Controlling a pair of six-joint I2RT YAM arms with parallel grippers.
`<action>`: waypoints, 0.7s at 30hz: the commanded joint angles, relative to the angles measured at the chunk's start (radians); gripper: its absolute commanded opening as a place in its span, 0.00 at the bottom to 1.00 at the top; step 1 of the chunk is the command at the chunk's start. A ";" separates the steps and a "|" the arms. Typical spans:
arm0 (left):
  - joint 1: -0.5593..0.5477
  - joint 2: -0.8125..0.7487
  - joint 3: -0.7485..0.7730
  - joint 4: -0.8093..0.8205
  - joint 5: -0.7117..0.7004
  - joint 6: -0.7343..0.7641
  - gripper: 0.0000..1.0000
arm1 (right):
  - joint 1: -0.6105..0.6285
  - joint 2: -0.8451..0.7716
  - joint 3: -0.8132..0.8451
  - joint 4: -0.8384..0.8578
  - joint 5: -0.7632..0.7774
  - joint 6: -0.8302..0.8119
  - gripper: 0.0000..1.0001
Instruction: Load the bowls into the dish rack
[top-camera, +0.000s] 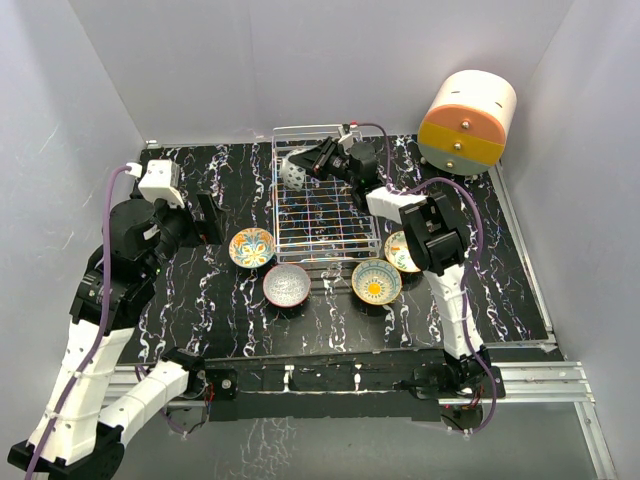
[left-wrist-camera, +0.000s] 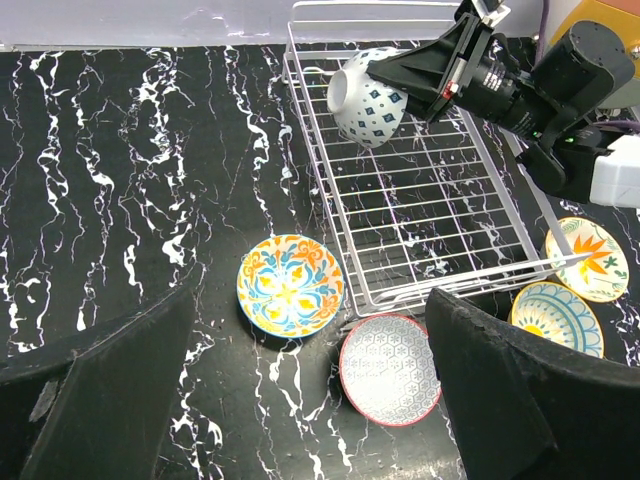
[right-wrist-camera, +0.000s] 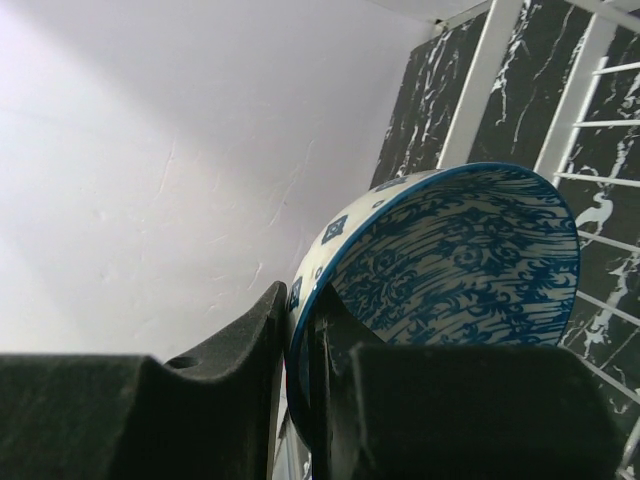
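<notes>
The silver wire dish rack stands at the middle back of the table. My right gripper is shut on the rim of a blue-patterned bowl, holding it tipped on its side over the rack's far left corner. Along the rack's near side sit several bowls: an orange-and-blue one, a red-rimmed one, a yellow-teal one and an orange-floral one. My left gripper hangs open and empty to their left.
An orange-and-cream cylindrical cabinet stands at the back right. White walls close in the black marbled table at the back and on both sides. The right arm reaches over the rack's right edge.
</notes>
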 joint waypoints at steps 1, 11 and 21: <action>-0.004 -0.006 0.022 -0.006 -0.011 0.011 0.97 | 0.007 -0.026 0.083 -0.031 0.045 -0.063 0.08; -0.004 -0.015 0.021 -0.015 -0.018 0.008 0.97 | 0.033 0.000 0.077 -0.100 0.089 -0.057 0.08; -0.004 -0.018 0.025 -0.028 -0.023 0.009 0.97 | 0.029 -0.063 -0.052 -0.104 0.134 -0.066 0.11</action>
